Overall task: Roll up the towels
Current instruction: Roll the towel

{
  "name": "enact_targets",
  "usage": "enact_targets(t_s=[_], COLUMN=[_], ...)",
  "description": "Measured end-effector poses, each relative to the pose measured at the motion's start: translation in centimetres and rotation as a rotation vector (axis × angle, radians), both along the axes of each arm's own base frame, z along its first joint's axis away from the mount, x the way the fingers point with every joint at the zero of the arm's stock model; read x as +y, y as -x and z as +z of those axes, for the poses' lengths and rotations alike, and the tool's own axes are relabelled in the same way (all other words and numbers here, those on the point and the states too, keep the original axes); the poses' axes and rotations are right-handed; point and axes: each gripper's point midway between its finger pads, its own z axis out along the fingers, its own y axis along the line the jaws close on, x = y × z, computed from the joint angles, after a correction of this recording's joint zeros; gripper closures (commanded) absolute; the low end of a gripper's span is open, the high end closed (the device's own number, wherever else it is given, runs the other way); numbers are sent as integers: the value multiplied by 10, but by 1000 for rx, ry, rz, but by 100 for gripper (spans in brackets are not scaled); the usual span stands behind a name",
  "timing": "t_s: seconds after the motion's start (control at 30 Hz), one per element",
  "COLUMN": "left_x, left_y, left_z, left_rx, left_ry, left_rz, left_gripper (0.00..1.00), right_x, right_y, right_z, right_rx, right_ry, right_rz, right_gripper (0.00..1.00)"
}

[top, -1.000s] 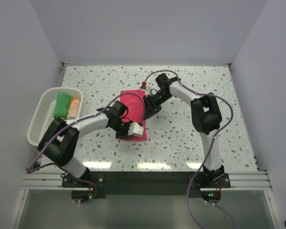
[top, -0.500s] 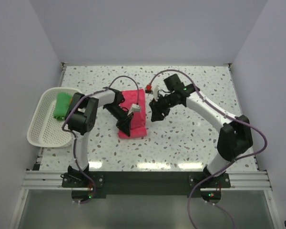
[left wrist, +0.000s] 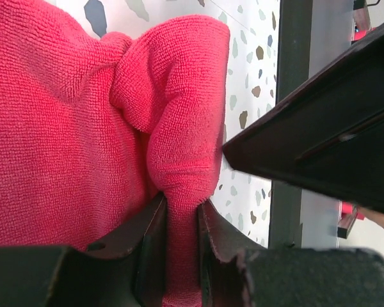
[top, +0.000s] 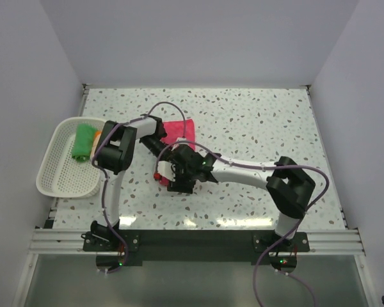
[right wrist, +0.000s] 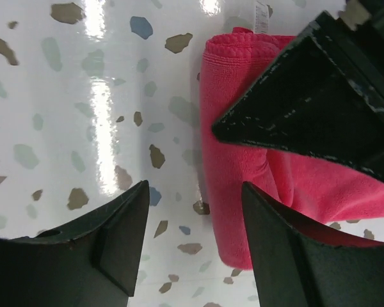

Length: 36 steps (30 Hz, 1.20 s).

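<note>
The pink-red towel [top: 180, 130] lies mid-table, its near part hidden under both arms. My left gripper [top: 161, 152] is shut on a bunched fold of it [left wrist: 182, 192], which is pinched between both fingers [left wrist: 149, 236]. My right gripper [top: 176, 179] is open and low over the table, just off the towel's rolled edge [right wrist: 233, 173] and holding nothing. The left gripper's black body [right wrist: 320, 96] crosses the right wrist view. The green towel [top: 84, 142] and the peach towel [top: 98, 135] lie rolled in the white basket [top: 57, 176].
The basket stands at the table's left edge, beside the left arm's elbow [top: 118, 146]. The right arm [top: 243, 171] stretches low across the table's front. Purple cables loop over the towel. Grey walls close in the table at back and sides.
My right arm has swung from the towel's right side down to its near side and now lies low across the table. The left gripper stays on the towel, which looks shorter from above.
</note>
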Motion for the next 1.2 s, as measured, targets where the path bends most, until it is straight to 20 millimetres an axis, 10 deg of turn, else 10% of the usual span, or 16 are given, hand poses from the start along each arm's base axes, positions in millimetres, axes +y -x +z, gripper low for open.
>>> enact_targets(t_s=[0.2,0.43,0.73,1.2], left_x=[0,2,15,122], left_y=[-1,-1,-10,-68], left_z=[-1,0,9,86], left_rx=[0,-12,-136,-501], left_ry=[3,22,48,63], left_rz=[8,27,34,365], left_gripper=[72,58,44,45], right_x=[10,12,12,7], right_y=[-10,-24,-24,-24], right_z=[-35,-36,-33,-37], right_rx=[-174,-255,-103,351], right_ry=[108,129,81,-33], right_rz=[49,49,90,57], right_gripper=[46,100,100,100])
